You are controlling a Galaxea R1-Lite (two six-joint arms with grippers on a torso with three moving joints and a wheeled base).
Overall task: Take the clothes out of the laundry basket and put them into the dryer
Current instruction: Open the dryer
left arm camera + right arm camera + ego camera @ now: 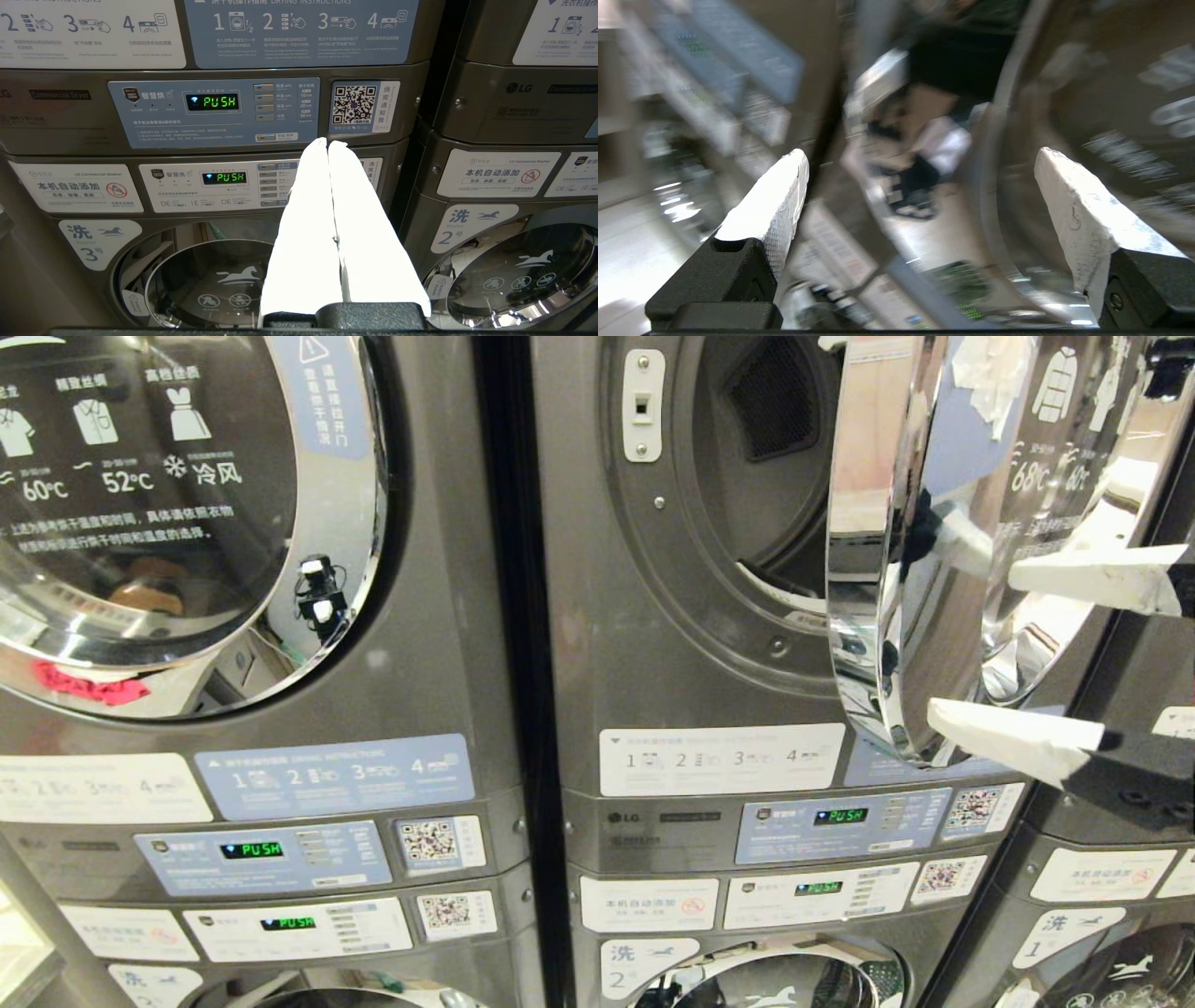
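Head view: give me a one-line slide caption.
Open right gripper with white fingers reaches at the chrome-rimmed round door swung open on the grey middle dryer.

We read green "PUSH" on the dryer display (212,101) and on the washer display (224,177) below it. The instruction sticker (301,32) carries steps 1 to 4. The neighbouring panel (518,87) says "LG". The left dryer door (140,476) shows "60°C" and "52°C".
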